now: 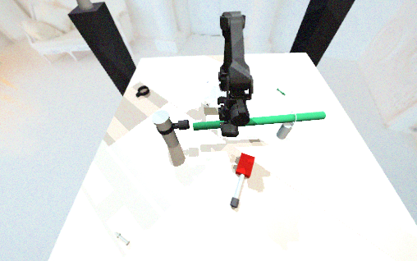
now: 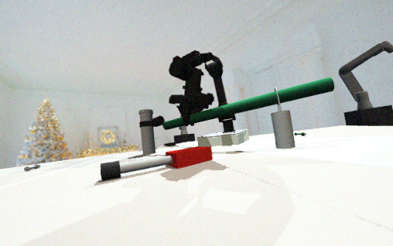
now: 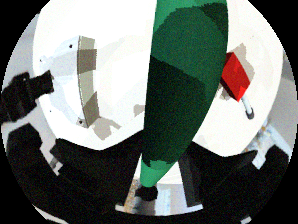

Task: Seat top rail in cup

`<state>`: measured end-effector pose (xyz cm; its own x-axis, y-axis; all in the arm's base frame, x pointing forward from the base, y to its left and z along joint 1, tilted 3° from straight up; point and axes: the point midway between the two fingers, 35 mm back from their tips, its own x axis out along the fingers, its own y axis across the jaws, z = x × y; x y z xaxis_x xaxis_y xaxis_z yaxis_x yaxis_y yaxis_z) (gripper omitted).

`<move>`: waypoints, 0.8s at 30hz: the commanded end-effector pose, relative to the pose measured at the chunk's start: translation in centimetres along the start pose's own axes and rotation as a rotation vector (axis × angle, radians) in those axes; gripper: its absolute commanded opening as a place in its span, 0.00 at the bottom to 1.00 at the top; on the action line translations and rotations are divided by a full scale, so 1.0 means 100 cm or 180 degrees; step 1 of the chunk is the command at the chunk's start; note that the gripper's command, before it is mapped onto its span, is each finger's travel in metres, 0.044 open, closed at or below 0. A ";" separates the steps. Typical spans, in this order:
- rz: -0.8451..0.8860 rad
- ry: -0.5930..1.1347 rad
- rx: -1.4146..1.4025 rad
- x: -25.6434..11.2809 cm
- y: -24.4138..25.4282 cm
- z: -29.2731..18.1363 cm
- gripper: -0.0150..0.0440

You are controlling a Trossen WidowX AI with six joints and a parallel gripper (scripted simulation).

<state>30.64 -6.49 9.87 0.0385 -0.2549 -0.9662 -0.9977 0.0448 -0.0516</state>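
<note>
The green rail slopes down toward the big post and passes through the wire loop on the short grey post. The brace band sits high on the big post, just below the post cap. Its black rail-end cup points toward the rail. The rail's cut end is outside the cup, a small gap short in the top view. My gripper is shut on the rail near that end.
A red block with a grey handle lies in front of the rail. A black ring clamp lies at the back left, a bolt at the front left, and a small green piece at the back right.
</note>
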 end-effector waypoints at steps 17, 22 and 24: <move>-0.0024 0.0103 -0.0001 -0.012 0.000 -0.005 0.25; -0.0025 0.0103 -0.0001 -0.013 -0.001 -0.006 0.25; -0.0025 0.0103 -0.0001 -0.014 -0.001 -0.006 0.25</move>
<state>30.59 -6.69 11.09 0.0423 -0.2851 -0.9576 -0.9974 0.0434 -0.0570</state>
